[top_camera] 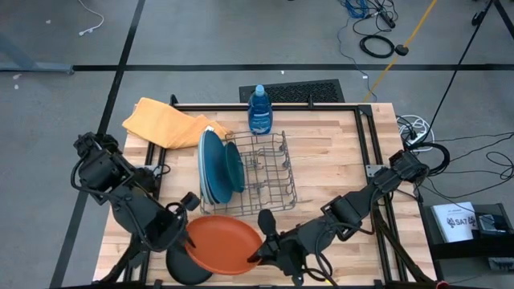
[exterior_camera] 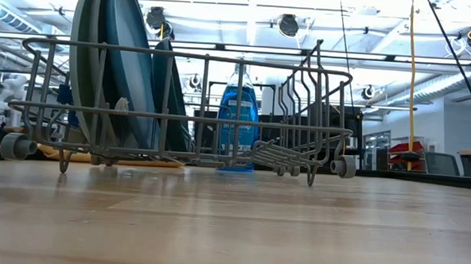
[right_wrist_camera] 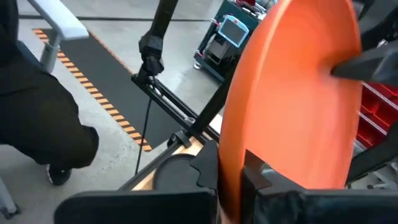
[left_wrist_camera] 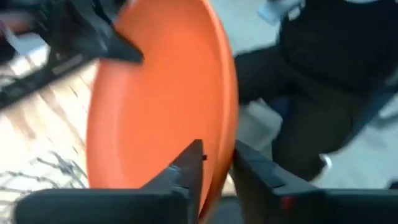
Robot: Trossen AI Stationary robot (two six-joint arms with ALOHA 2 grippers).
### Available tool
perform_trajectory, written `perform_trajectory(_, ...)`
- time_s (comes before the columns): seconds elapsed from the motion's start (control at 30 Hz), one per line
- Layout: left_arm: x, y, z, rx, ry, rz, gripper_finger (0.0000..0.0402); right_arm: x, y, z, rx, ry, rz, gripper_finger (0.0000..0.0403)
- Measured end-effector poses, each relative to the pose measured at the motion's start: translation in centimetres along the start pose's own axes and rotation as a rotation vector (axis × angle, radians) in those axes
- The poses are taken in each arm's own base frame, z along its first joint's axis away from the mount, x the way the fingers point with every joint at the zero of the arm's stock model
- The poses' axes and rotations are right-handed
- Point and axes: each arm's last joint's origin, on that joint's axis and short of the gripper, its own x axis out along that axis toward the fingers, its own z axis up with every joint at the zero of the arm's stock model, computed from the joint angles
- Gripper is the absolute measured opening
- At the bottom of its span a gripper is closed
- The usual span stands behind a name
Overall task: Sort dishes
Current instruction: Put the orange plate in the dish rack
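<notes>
1. Near the table's front edge, the orange plate point(top_camera: 226, 243) hangs between both grippers.
2. Right gripper point(top_camera: 257, 258) pinches its rim.
3. Left gripper point(top_camera: 191, 238) straddles the opposite rim, fingers slightly apart.

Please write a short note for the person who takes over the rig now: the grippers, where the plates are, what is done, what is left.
Right gripper: shut on the orange plate rim, near table edge.
Left gripper: fingers astride the opposite rim, slightly apart; hand-over in progress.
Black plate: flat on the table under the left arm.
Done: several blue and teal plates stand upright in the wire rack.
Left: rack the orange plate, then the black one.
</notes>
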Motion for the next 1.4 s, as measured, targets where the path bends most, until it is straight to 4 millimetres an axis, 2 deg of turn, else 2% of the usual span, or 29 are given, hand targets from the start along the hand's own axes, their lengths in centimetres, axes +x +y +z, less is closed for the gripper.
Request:
perform_trajectory(0.2,0.1,0.0,0.7,0.017,-0.07,0.095,0.0168,0.0,0.0,-0.5,0.013,0.062,-0.019,0.0008)
perform_trajectory(0.33,0.0,-0.2,0.9,0.084,-0.077,0.165,0.0201,0.2,0.4,-1.2,0.021,0.123,0.002,0.0008)
perform_trajectory(0.43,-0.4,-0.3,0.8,0.123,-0.068,0.244,0.0205,0.1,0.4,-1.6,0.049,0.175,-0.039,0.0008)
perform_trajectory(0.57,-2.5,-0.6,1.1,0.14,-0.111,0.417,0.0205,-0.1,0.2,-2.4,0.121,0.284,-0.144,0.0008)
perform_trajectory(0.7,-4.1,-1.5,1.1,0.171,-0.133,0.561,0.0205,-0.2,-0.7,-3.3,0.237,0.369,-0.314,0.0008)
perform_trajectory(0.83,-4.9,-2.0,0.9,0.156,-0.142,0.663,0.0205,-0.6,-1.8,-4.2,0.385,0.414,-0.561,0.0008)
perform_trajectory(1.0,-4.8,-2.5,0.7,0.055,-0.166,0.721,0.0205,-0.9,-3.1,-5.2,0.543,0.402,-0.784,0.0008)
perform_trajectory(1.2,-4.0,-3.1,-0.2,0.044,-0.114,0.737,0.0205,0.7,-3.9,-6.9,0.668,0.276,-0.823,0.0008)
perform_trajectory(1.27,-3.9,-3.3,-0.4,0.042,-0.1,0.741,0.0205,1.4,-4.1,-8.0,0.704,0.232,-0.817,0.0008)
perform_trajectory(1.4,-3.9,-3.8,-0.9,0.024,-0.089,0.729,0.0205,2.1,-4.2,-11.4,0.785,0.231,-0.868,0.0008)
